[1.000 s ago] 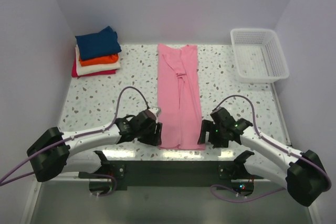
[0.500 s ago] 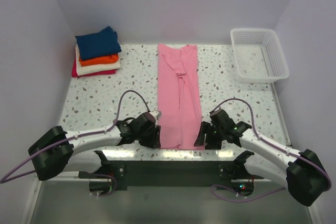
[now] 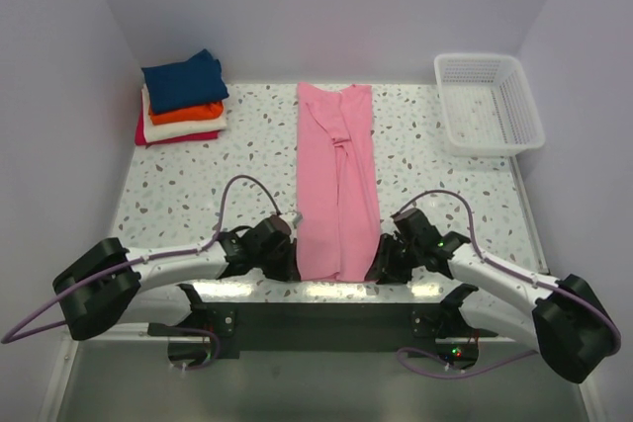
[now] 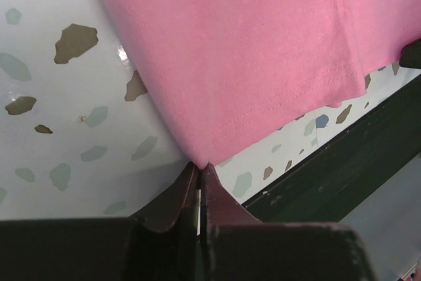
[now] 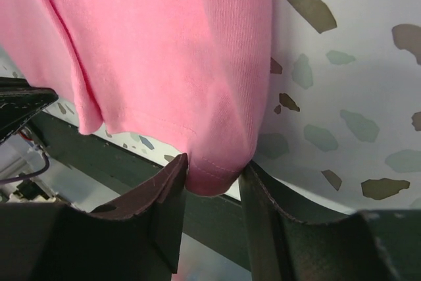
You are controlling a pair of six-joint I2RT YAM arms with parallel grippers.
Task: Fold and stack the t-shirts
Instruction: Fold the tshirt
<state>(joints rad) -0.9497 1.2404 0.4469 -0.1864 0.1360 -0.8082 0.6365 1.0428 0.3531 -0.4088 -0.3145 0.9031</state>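
Down the middle of the speckled table (image 3: 198,185) lies the pink t-shirt (image 3: 338,185), folded into 1 long narrow strip that runs from the far edge right to the near edge. A raised crease wanders down its centre.

At the pink t-shirt's near-left corner sits the left gripper (image 3: 294,266). The left wrist view gives the close look: its 2 dark fingers (image 4: 172,201) are pressed almost flat together, only a hairline slit between them, and the stitched hem corner of the pink t-shirt meets them right at the tips. That looks like a tight pinch on the corner.

Over at the pink t-shirt's near-right corner is the right gripper (image 3: 380,264). From the right wrist view its jaws stand partway apart, and a rounded bunch of pink cloth fills the whole gap. Both fingers touch the cloth, 1 on each side of the corner.

Far off to the pink t-shirt's left, at the back corner, is a stack of 4 folded shirts: the navy blue t-shirt (image 3: 184,79) on top, then the orange t-shirt (image 3: 188,112), the cream-white t-shirt (image 3: 183,128) and the red t-shirt (image 3: 163,136) at the bottom. To the pink t-shirt's far right stands a white mesh basket (image 3: 490,101).
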